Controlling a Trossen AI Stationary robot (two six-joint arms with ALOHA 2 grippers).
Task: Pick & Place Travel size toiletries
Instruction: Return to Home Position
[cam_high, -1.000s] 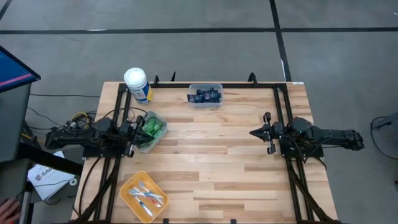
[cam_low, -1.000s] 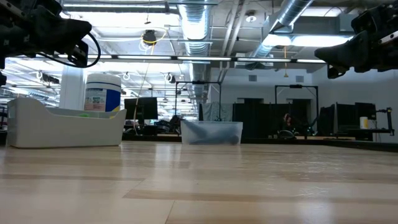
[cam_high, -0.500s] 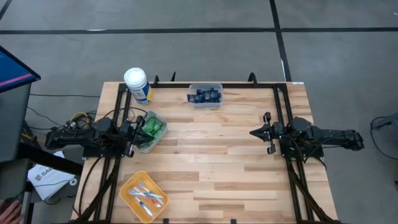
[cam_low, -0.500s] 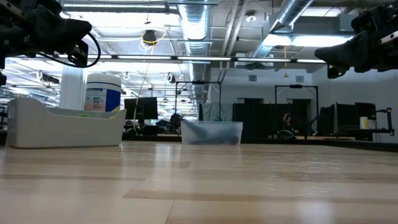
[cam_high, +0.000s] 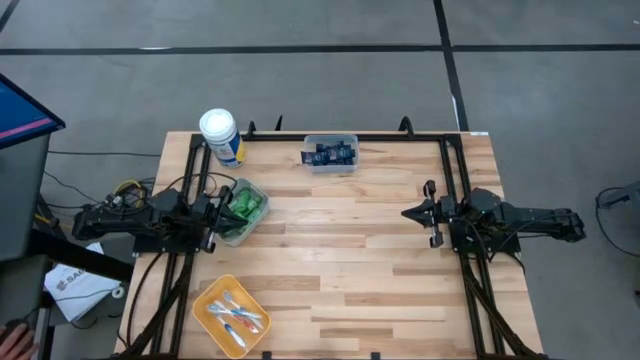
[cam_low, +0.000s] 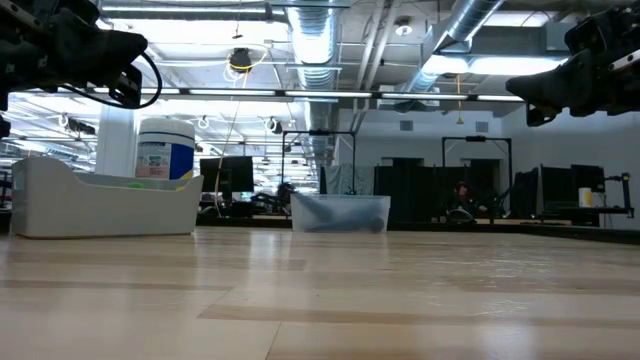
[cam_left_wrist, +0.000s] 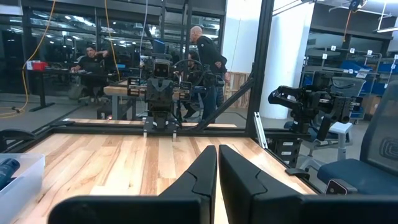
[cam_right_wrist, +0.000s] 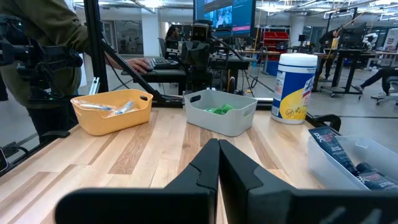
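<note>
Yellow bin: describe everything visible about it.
The yellow bin looks like plastic: a shallow open tub with rounded corners and a handle slot in an end wall. It stands upright on the wooden table near a corner on the robot's left, skewed to the edges. Several toothbrushes lie inside; nothing else touches it.

Grey concrete floor (cam_high: 300, 80) crossed by dark seams, pale butcher-block table (cam_high: 350, 260); overhead, silver ducts (cam_low: 318, 40) and bright strip lights (cam_low: 190, 12), dark monitors (cam_low: 225, 172) on far desks; black frame post (cam_left_wrist: 260, 62), blue-grey office chair (cam_left_wrist: 380, 163), a standing person (cam_left_wrist: 205, 53) beyond
</note>
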